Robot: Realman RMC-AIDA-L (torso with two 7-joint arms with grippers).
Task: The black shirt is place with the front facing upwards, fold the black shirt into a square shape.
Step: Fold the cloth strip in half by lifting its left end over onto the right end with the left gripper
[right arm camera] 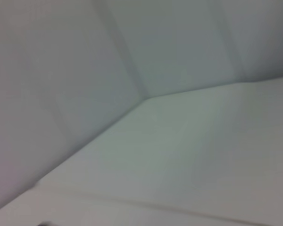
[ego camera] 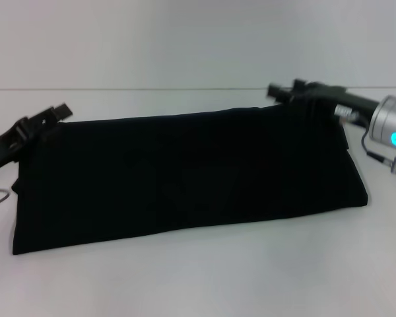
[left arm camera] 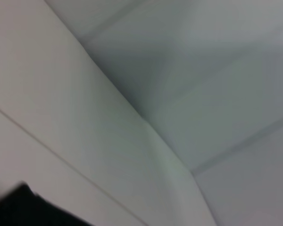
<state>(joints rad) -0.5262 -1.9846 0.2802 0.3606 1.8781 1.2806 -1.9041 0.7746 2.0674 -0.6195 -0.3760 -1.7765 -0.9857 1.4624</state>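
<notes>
Left gripper (ego camera: 58, 112) and right gripper (ego camera: 302, 92) opening above black shirt (ego camera: 185, 175) upper corners, cloth flat on white table (ego camera: 204, 277)

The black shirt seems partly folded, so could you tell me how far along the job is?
Done: the black shirt is already a long band, no lettering or sleeves showing. In hand: the left gripper and right gripper are at its far corners, the far edge lying flat. Left: shortening the band into a square on the table.
</notes>
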